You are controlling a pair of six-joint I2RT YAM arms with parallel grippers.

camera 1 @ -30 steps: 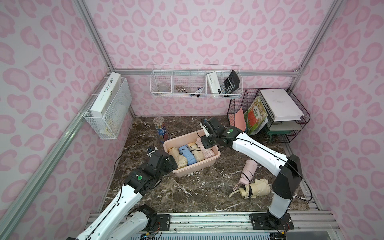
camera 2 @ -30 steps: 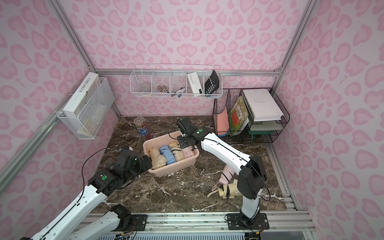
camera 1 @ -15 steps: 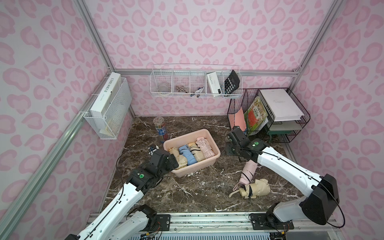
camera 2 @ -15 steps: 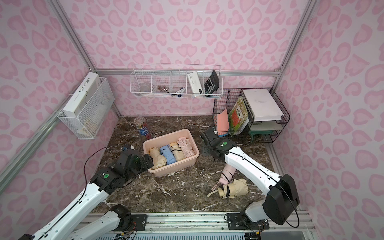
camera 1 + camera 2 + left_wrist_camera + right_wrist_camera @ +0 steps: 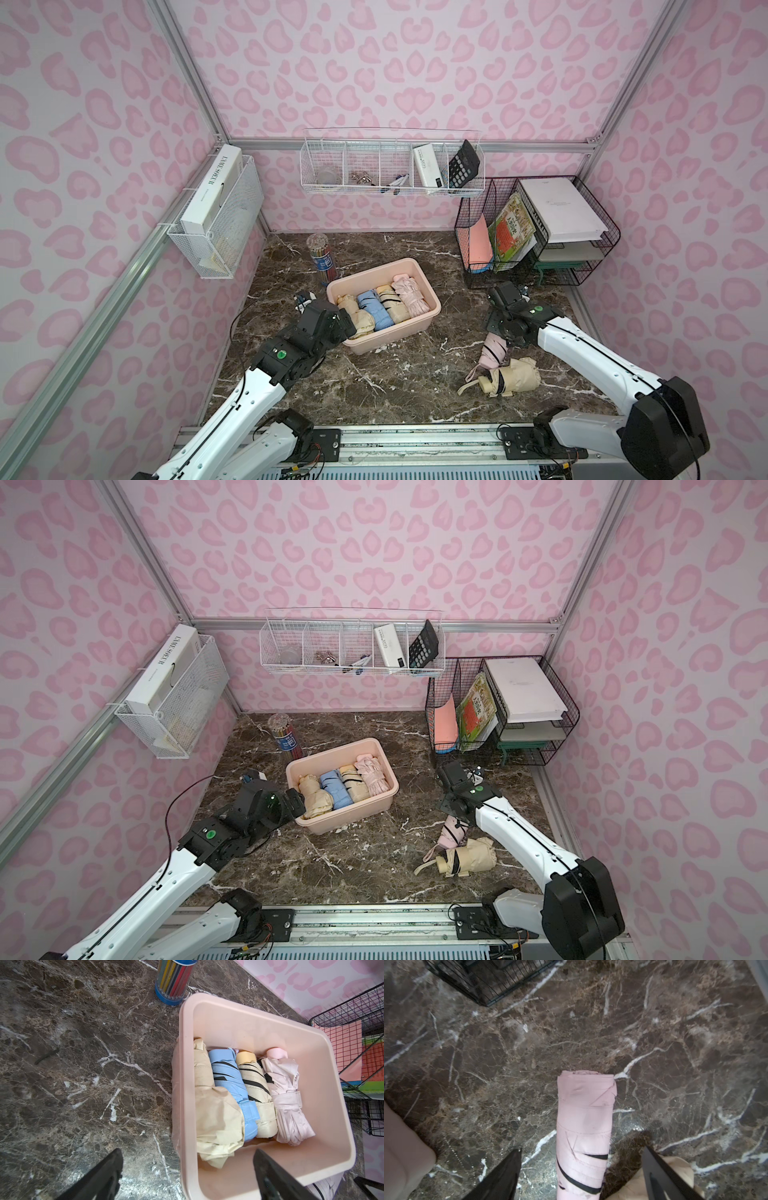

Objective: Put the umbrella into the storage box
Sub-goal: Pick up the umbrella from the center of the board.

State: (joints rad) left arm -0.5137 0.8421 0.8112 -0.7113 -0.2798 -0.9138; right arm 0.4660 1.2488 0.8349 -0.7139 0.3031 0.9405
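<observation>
1 umbrella (image 5: 584, 1132) below right fingers (image 5: 500, 1176)

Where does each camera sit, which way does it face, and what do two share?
Top views: high in front, looking down over the dark marble table; white left arm and right arm show.
Left wrist: on the left arm, looking past the open left gripper into the peach-pink plastic storage box of folded umbrellas.
Right wrist: on the right arm, looking past the open right gripper down at the pink folded umbrella.
Shared: left wrist and top views both show the box and clear tube of coloured pencils.
</observation>
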